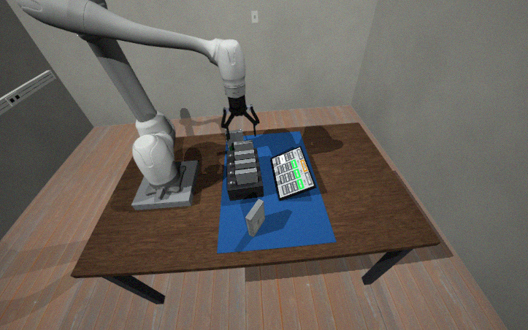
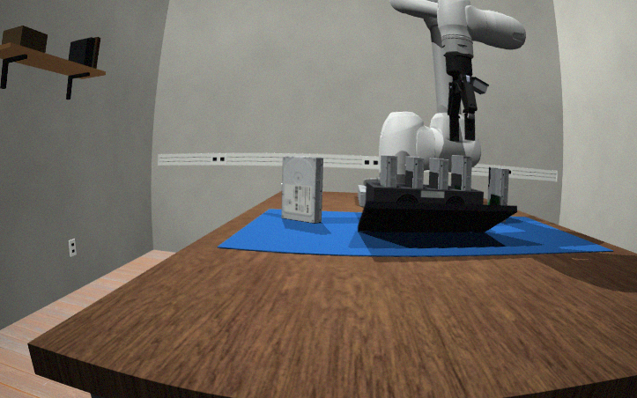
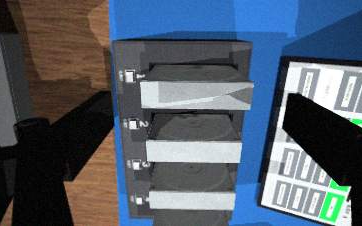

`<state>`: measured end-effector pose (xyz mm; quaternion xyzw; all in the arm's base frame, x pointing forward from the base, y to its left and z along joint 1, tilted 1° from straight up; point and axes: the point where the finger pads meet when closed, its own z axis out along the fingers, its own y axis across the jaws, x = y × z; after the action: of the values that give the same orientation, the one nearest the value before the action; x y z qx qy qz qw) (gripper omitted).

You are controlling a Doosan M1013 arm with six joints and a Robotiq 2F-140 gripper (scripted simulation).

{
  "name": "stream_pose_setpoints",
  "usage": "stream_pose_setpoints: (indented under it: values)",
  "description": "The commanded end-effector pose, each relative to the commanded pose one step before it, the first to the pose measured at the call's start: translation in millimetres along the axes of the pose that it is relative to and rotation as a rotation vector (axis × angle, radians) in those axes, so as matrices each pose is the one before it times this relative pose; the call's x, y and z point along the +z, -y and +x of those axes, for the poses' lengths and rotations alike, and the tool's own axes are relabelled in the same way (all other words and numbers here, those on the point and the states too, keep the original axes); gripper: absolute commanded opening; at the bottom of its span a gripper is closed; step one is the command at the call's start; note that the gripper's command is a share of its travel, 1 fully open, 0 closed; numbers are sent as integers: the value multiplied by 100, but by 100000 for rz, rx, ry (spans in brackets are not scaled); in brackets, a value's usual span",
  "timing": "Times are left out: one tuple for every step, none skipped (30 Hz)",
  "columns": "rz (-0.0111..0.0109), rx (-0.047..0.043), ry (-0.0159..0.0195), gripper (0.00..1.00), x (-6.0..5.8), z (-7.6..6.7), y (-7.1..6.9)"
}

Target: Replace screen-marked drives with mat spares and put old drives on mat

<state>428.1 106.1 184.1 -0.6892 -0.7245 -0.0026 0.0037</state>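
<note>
The dark dock (image 1: 245, 191) (image 2: 385, 195) (image 3: 181, 46) stands on the blue mat (image 1: 299, 229) (image 2: 256, 237). All four bays hold upright drives. Bay 1's drive (image 1: 243, 146) (image 2: 460, 173) (image 3: 196, 95), at the far end, looks slightly higher than bay 2's drive (image 3: 193, 151). My gripper (image 1: 241, 134) (image 2: 462, 137) (image 3: 198, 109) is open and empty above the far end, its fingers on either side of bay 1's drive in the wrist view. One loose drive (image 1: 254, 217) (image 2: 302, 190) stands near the mat's front; another loose drive (image 1: 235, 137) (image 2: 498, 187) stands beyond bay 1.
The tilted screen (image 1: 293, 174) (image 3: 291, 160) stands right of the dock. It shows three green cells, a white cell in the far row and an orange panel; its text is unreadable. The robot base (image 1: 155, 192) stands left of the dock on the wooden table (image 1: 372, 196).
</note>
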Motion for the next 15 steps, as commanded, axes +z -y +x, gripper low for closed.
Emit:
stream_pose_setpoints:
  values:
    - [-82, 8, -55, 89, 150, 4, -36]
    - [0, 0, 0, 89, 62, -3, -1]
    - [0, 0, 0, 89, 63, -3, 0]
    - [0, 0, 0, 89, 64, -3, -1]
    - [0, 0, 0, 89, 65, -3, -1]
    - [0, 0, 0, 89, 66, -3, -1]
    - [0, 0, 0, 89, 66, -3, -1]
    - [0, 0, 0, 89, 66, -3, -1]
    - [0, 0, 0, 89, 0, 0, 0]
    - [0, 0, 0, 89, 0, 0, 0]
    - [0, 0, 0, 89, 66, -3, -1]
    - [0, 0, 0, 89, 65, -3, 0]
    - [0, 0, 0, 89, 64, -3, -1]
    - [0, 0, 0, 89, 63, -3, -1]
    - [0, 0, 0, 89, 61, -3, -1]
